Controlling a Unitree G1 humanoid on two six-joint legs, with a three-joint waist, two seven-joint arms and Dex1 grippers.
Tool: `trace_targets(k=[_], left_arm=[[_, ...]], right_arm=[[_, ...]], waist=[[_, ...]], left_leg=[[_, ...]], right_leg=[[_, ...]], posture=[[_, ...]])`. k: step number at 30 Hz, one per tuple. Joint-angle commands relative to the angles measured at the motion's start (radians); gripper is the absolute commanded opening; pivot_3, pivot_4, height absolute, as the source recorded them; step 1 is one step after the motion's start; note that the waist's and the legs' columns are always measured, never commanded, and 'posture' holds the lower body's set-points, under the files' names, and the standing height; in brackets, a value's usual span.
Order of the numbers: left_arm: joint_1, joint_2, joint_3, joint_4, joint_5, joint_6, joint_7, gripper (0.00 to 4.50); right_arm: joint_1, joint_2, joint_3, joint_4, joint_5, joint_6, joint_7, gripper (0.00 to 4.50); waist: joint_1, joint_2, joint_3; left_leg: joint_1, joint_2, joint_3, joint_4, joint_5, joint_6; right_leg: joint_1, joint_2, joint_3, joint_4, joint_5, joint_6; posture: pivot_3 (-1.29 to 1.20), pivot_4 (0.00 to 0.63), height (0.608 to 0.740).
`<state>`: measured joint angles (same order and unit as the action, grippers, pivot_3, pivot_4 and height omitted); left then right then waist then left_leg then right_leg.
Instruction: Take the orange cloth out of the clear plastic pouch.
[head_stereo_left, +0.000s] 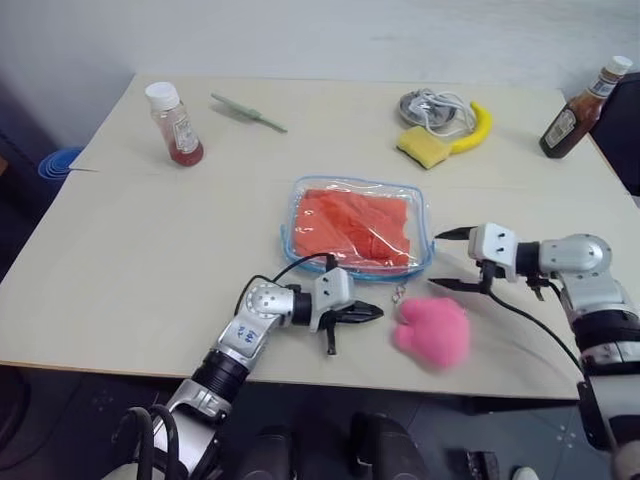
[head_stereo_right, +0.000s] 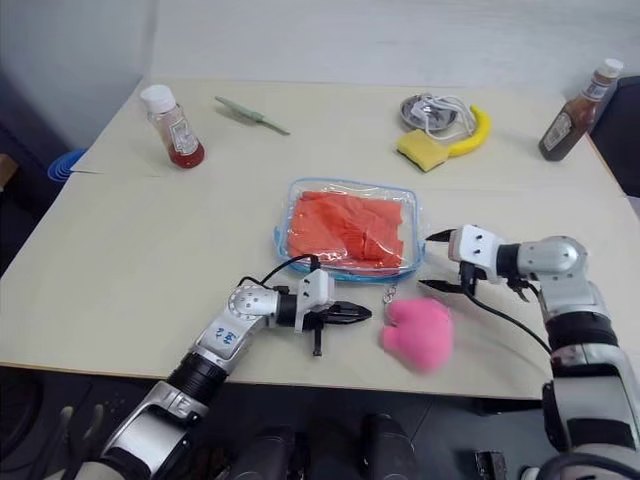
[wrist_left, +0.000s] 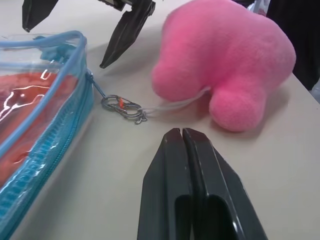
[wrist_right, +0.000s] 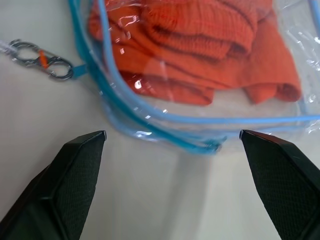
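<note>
The pouch (head_stereo_left: 357, 227) lies flat in the middle of the surface (head_stereo_left: 150, 260), with the cloth (head_stereo_left: 355, 230) folded inside it (the blue trim runs all round). A small metal clip (wrist_left: 122, 106) hangs off the pouch's near right corner, and a white cord joins it to a pink lump (head_stereo_left: 433, 331) just beside it.

The left gripper (head_stereo_left: 365, 312) sits near the pouch's near edge, pointing toward the lump, its fingers pressed together on nothing. The right gripper (head_stereo_left: 447, 259) hovers at the pouch's right edge, fingers spread wide and empty, aimed at the pouch's corner.

Farther back stand a ketchup bottle (head_stereo_left: 176, 125), a sponge (head_stereo_left: 424, 147), a banana (head_stereo_left: 478, 128) and a brown bottle (head_stereo_left: 579, 108).
</note>
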<state>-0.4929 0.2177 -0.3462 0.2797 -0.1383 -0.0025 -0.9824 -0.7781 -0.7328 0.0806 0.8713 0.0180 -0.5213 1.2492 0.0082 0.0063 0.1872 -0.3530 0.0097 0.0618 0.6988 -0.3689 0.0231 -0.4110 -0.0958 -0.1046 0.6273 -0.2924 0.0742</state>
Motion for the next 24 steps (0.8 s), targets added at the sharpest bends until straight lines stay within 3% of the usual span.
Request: trace_targets(k=[1,6,9,16,22,24], left_arm=[[0.048,0.018,0.032,-0.098,-0.045,-0.014,-0.021,0.01],[0.111,0.075,0.08,-0.182,-0.09,0.013,-0.04,0.01],[0.141,0.104,0.108,-0.248,-0.155,0.064,-0.075,0.54],[0.144,0.155,0.122,-0.286,-0.183,0.081,-0.13,2.57],[0.068,0.096,0.073,-0.185,-0.121,-0.022,-0.15,4.42],[0.018,0.053,0.029,-0.124,-0.091,-0.062,-0.17,4.42]], right_arm=[[-0.015,-0.021,-0.026,0.032,0.021,-0.038,0.016,4.5],[0.075,-0.095,-0.129,-0.048,0.166,0.054,0.12,4.5],[0.247,-0.161,-0.231,-0.259,0.339,0.268,0.205,4.5],[0.723,-0.248,-0.437,-0.733,0.522,0.563,0.177,4.5],[0.894,-0.258,-0.499,-0.878,0.519,0.677,0.123,4.5],[0.917,-0.252,-0.512,-0.891,0.517,0.688,0.109,4.5]], waist=[[0.001,0.0,0.0],[0.005,0.0,0.0],[0.016,0.001,0.0],[0.016,0.001,0.0],[0.015,0.001,0.0],[0.019,0.001,0.0]], left_leg=[[0.0,0.0,0.0,0.0,0.0,0.0],[0.0,0.0,-0.001,0.0,0.0,0.0],[-0.001,0.0,-0.002,0.0,0.0,0.0],[0.001,0.0,-0.005,0.0,-0.001,0.0],[0.003,0.0,-0.002,0.0,-0.001,-0.001],[0.003,-0.001,-0.002,0.0,-0.001,-0.001]], right_leg=[[0.0,0.0,0.0,0.0,0.0,0.0],[0.0,-0.001,0.0,0.0,0.0,0.0],[0.001,-0.001,-0.001,-0.001,0.0,0.0],[0.004,-0.001,-0.003,-0.003,0.0,0.0],[0.003,-0.001,0.0,-0.004,0.0,0.0],[0.004,-0.001,0.0,-0.004,0.0,0.0]], posture=[[0.0,0.15,0.74],[0.0,0.15,0.74],[0.0,0.15,0.74],[0.0,0.15,0.74],[0.0,0.15,0.74],[0.0,0.15,0.74]])
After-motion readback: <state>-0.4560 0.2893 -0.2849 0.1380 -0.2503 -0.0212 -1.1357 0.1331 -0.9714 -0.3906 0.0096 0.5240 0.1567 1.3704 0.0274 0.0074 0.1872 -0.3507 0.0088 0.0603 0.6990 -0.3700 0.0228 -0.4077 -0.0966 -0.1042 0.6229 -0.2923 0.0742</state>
